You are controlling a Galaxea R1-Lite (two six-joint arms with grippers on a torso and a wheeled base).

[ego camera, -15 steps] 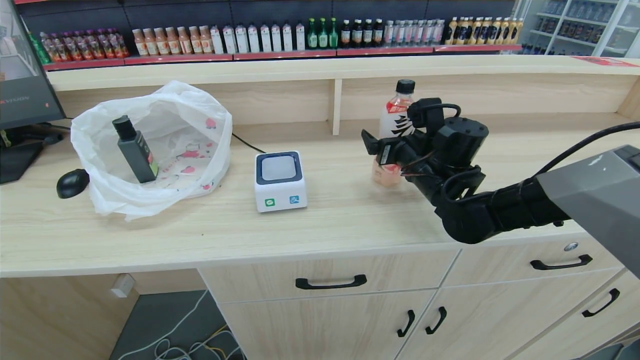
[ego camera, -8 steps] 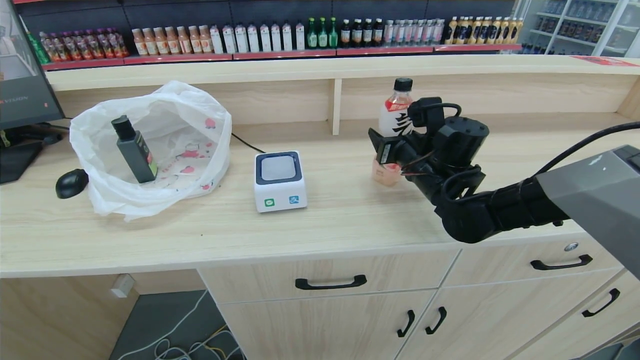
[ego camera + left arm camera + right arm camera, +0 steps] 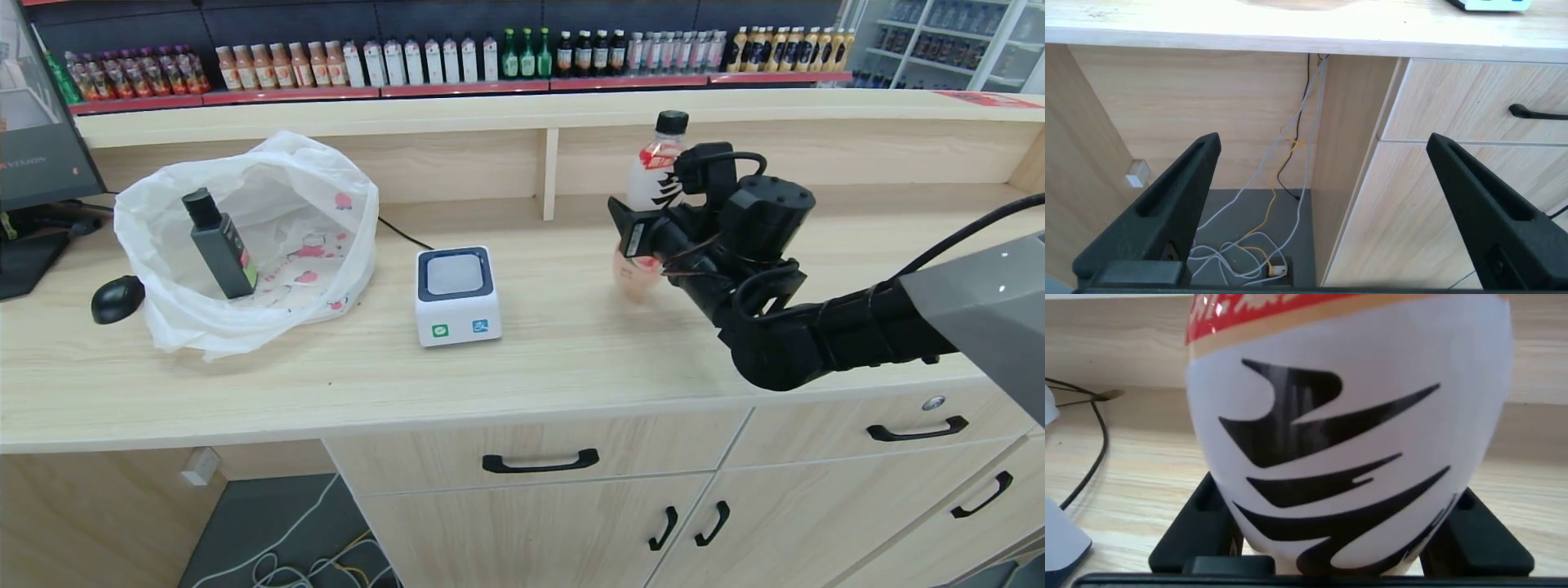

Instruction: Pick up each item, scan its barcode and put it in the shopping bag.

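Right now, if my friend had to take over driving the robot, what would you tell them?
Right gripper: fingers shut on the clear plastic bottle of pink drink with white label and black cap, held tilted to the right of the white cube scanner.
Left gripper: open, holding nothing, low in front of the light wooden cabinet.
Done: the dark green bottle with black cap is in the white plastic shopping bag.
Left: scan the pink drink bottle's barcode at the scanner, then put it in the bag.
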